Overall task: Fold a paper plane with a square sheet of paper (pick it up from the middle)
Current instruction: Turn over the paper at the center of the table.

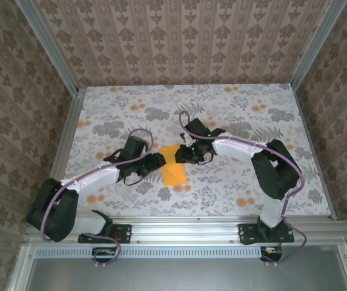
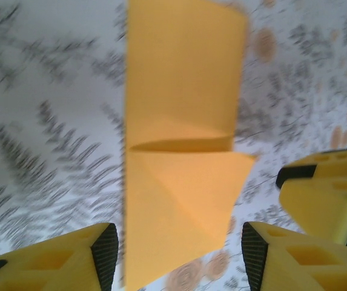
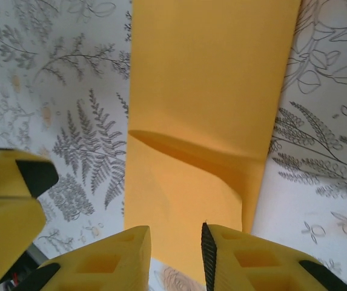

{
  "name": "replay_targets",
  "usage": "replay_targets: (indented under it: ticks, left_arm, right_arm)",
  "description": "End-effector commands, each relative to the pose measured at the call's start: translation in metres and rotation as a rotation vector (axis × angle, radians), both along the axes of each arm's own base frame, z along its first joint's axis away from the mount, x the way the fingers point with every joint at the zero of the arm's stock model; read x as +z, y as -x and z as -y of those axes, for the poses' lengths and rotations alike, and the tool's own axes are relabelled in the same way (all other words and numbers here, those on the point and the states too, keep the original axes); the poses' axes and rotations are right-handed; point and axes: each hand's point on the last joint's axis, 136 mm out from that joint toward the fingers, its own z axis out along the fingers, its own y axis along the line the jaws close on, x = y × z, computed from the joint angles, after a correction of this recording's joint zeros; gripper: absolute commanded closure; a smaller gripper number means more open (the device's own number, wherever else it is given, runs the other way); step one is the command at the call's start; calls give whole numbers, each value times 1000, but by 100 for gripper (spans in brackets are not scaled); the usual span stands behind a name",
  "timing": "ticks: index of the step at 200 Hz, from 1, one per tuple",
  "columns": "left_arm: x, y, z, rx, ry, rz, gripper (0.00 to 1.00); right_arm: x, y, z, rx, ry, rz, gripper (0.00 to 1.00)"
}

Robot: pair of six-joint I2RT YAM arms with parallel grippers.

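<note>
Two black-and-white robot arms reach inward over the fern-and-flower printed table top and meet near its middle. There the thin bright-orange sheet of paper lies on the cloth, folded into a narrow oblong.

In the left wrist view a flap edge crosses the middle of the sheet of paper. A slanted crease runs through the nearer half, and one corner juts out to the side. In the right wrist view one fold lifts slightly off the layer beneath it and casts a soft shadow.

The left gripper has blocky yellow fingers faced with black pads, and in the top view it sits at the paper's left edge. Its claw is released and the jaws stand wide apart, with the near end of the paper lying between them. One pad is just beside the paper's long edge and the other stands clear of it.

The right gripper, built the same way, hangs over the far end of the paper in the top view. Its claw is released too, though only narrowly: a slim gap separates the pads, the orange surface shows through it, and nothing is pinched. Whether its fingertips touch the paper cannot be told.

Each wrist view shows a yellow finger of the other gripper at its side, so the two grippers are close together.
</note>
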Motion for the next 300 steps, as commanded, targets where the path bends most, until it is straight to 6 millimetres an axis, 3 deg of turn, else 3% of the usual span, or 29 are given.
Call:
replay_targets:
  ticks: [1, 87, 146, 196, 234, 268, 300]
  left_arm:
    - [-6, 15, -4, 8, 15, -60, 40]
    - [-24, 38, 12, -56, 79, -175, 39]
    - [-38, 47, 33, -120, 95, -240, 40]
    - [-46, 40, 45, -119, 133, -232, 43]
    - [-34, 28, 57, -125, 191, -176, 53]
    - [-29, 24, 54, -103, 181, -151, 62]
    - [-24, 18, 55, -80, 232, -111, 62]
  right_arm:
    - [-12, 1, -2, 19, 28, -32, 73]
    - [-59, -1, 14, -59, 93, -123, 74]
    - [-75, 2, 23, -111, 104, -186, 74]
    - [-80, 3, 23, -131, 84, -215, 74]
    - [-81, 5, 24, -132, 84, -224, 74]
    - [-81, 7, 24, -135, 84, -226, 74]
    - [-81, 8, 25, -135, 83, -226, 74]
